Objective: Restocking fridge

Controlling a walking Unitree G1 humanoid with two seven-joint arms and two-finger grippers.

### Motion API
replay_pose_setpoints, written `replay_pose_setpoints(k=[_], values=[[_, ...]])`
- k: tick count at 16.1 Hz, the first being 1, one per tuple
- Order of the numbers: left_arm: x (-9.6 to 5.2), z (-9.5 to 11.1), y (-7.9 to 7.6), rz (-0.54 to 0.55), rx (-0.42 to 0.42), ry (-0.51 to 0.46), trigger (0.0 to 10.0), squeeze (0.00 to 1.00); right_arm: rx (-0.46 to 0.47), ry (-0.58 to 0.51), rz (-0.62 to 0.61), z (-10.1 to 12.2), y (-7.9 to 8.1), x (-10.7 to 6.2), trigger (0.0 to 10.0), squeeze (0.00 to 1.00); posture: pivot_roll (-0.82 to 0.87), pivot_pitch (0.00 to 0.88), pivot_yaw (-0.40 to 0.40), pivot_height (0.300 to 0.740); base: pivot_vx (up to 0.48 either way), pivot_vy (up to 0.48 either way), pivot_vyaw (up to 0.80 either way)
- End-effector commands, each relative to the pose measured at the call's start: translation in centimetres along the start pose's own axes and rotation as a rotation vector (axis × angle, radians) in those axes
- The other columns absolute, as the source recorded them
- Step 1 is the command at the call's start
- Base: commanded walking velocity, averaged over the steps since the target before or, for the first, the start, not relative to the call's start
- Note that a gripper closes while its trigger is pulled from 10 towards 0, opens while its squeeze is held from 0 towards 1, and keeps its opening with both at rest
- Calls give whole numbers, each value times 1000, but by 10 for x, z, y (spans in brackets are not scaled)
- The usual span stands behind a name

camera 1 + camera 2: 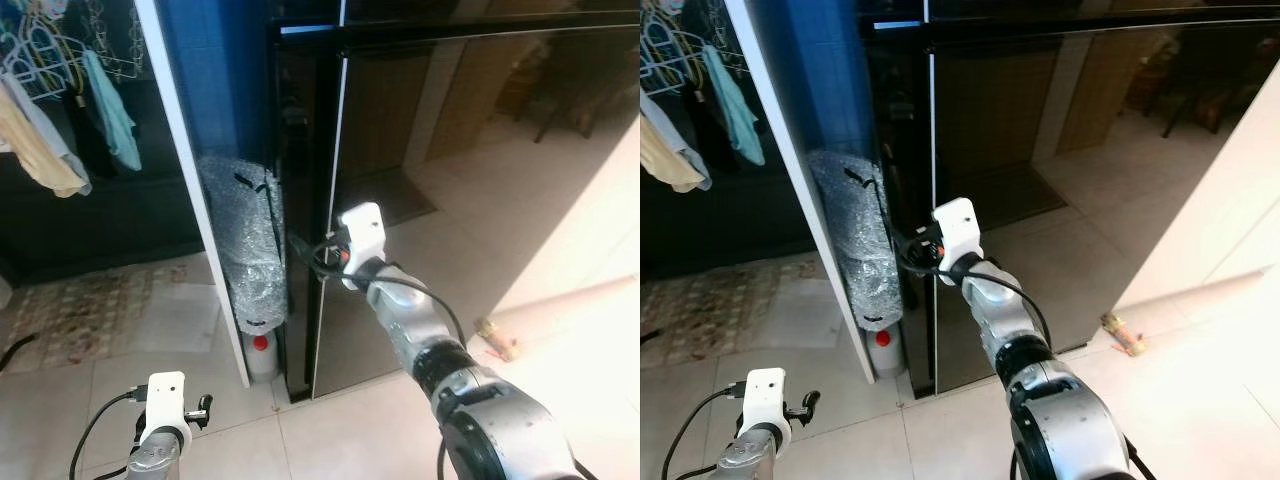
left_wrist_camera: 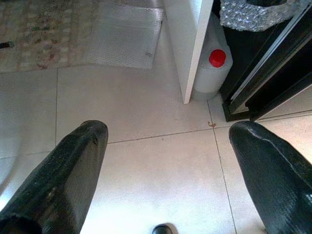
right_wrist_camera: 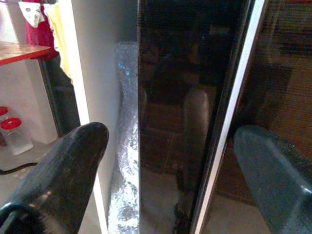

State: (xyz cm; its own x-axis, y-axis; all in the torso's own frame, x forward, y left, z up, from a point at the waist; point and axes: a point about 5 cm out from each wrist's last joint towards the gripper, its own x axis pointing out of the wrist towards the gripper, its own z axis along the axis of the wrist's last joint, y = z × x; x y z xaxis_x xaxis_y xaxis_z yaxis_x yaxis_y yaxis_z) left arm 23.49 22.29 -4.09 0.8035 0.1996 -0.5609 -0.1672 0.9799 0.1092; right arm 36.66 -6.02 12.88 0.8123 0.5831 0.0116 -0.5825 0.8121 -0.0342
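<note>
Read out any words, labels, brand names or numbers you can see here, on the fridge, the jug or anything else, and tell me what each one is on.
No text can be read in these pictures.
Black fridge door: glossy, reflections alone, no brand mark visible.
White jug with red cap: no label showing.
Bubble-wrapped roll: black marks, not legible as letters.
Right pincer by the door edge and left pincer, low over the floor: no markings.

Through the left wrist view I saw my left gripper [image 2: 165,165] hanging over the pale tiled floor [image 2: 141,185], its two black fingers [image 2: 63,180] spread wide with nothing between them. Beyond them a white panel [image 2: 192,44] met the floor, a clear jug with a red cap [image 2: 212,70] just beside it. Bubble wrap [image 2: 248,14] sat above the jug, next to the dark fridge base [image 2: 265,78]. A patterned mat [image 2: 44,34] lay on the tiles farther off.
</note>
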Motion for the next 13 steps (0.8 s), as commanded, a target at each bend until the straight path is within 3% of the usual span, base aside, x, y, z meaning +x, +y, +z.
replay_pose_setpoints(k=[1, 6, 9, 11, 13], values=[[-2, -5, -1, -6, 0, 21, 10000, 0, -47, -42, 6, 5, -2, -3, 10000, 0, -98, 0, -31, 740, 0, 0, 0], [-2, -7, -2, -14, 5, 28, 10000, 0, -78, -55, -79, -8, -27, -39, 10000, 0, -127, 0, -21, 740, 0, 0, 0], [-2, -8, -2, -16, 11, 30, 10000, 0, -112, -12, -180, -24, -49, -88, 10000, 0, -137, 0, -19, 740, 0, 0, 0], [-3, -8, -1, -19, 17, 34, 10000, 0, -47, 35, -334, -43, -71, -128, 10000, 0, -148, 0, -14, 740, 0, 0, 0], [-3, -9, -3, -27, 25, 40, 10000, 0, 60, 135, -503, -78, -86, -161, 10000, 0, -156, 0, -10, 740, 0, 0, 0]])
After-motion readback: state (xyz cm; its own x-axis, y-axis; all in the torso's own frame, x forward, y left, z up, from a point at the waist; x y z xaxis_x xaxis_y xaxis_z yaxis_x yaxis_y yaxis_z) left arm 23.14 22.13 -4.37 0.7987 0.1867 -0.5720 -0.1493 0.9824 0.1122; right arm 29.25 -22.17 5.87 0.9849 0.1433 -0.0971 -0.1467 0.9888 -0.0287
